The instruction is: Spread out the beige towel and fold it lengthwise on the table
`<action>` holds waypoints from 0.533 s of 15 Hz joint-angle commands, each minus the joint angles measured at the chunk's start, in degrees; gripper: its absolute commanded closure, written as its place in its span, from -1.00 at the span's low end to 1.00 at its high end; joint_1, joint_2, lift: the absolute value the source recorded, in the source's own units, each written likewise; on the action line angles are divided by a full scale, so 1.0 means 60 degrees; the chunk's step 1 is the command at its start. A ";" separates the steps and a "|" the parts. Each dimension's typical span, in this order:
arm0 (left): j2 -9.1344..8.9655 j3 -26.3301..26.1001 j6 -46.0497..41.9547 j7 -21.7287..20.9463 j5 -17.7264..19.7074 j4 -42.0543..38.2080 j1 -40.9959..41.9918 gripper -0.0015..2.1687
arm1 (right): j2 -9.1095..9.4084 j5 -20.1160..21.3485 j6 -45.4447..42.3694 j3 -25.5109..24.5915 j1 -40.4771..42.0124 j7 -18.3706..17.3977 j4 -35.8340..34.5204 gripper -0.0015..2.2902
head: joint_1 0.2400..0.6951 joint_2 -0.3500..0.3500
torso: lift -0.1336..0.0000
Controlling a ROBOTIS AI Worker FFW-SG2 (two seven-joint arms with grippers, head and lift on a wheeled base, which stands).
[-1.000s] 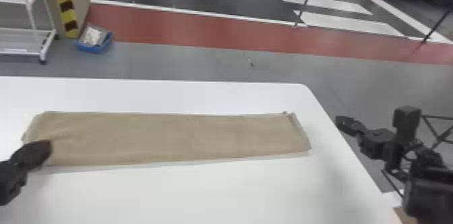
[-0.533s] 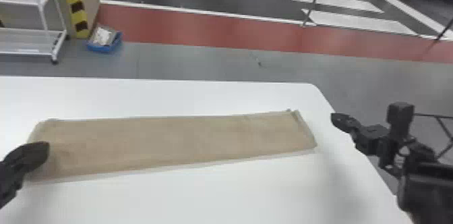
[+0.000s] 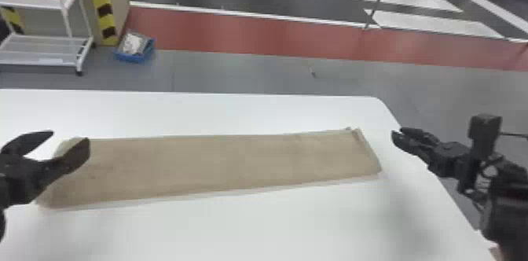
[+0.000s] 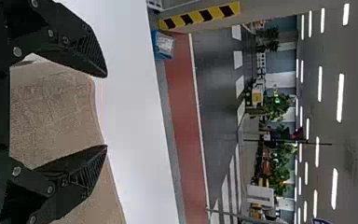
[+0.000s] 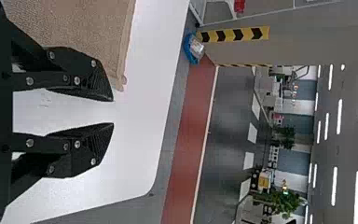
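In the head view my left gripper [image 3: 65, 147] stands open above the left end of the beige towel [image 3: 212, 166], which lies as a long, narrow strip across the table. My right gripper [image 3: 397, 132] is at the table's right edge, beyond the towel's right end, and holds nothing. From the left wrist, the towel [image 4: 51, 112] shows between and behind the spread fingers of the left gripper [image 4: 106, 111]. On the right wrist side, the gripper [image 5: 113, 112] is open too, with the towel's corner [image 5: 116, 70] beside one finger.
The white table [image 3: 235, 232] has a rounded far right corner. On the floor behind it are a blue box [image 3: 134, 48] and a white shelf rack [image 3: 43, 50]. A yellow and black striped post [image 3: 103, 4] stands beside the rack.
My left gripper's fingers have spread apart at the towel's left end. The towel's left end sits slightly nearer the front, so the strip slants more. The right gripper's fingers show a gap now.
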 commanded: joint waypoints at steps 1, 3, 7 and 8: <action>-0.0203 -0.0037 0.0169 0.0099 0.0003 0.0364 -0.0557 -0.97 | -0.0173 -0.0089 -0.0012 0.0042 -0.0550 0.0219 0.0767 -0.89 | 1.00 -0.70 | -0.86; -0.0261 -0.0052 0.0843 0.0289 -0.0056 0.0510 -0.0894 -0.97 | -0.0393 -0.0177 -0.0042 0.0232 -0.1092 0.0307 0.1689 -0.89 | 1.00 -0.70 | -0.86; -0.0335 0.0007 0.3773 0.0582 -0.0041 0.0158 -0.1012 -0.97 | -0.0832 -0.0177 -0.0071 0.0672 -0.2366 0.0615 0.3784 -0.89 | 1.00 -0.68 | -0.86; -0.0320 0.0007 0.4271 0.0582 -0.0027 0.0041 -0.1026 -0.97 | -0.0935 -0.0177 -0.0100 0.0804 -0.2571 0.0659 0.4150 -0.90 | 1.00 -0.68 | -0.86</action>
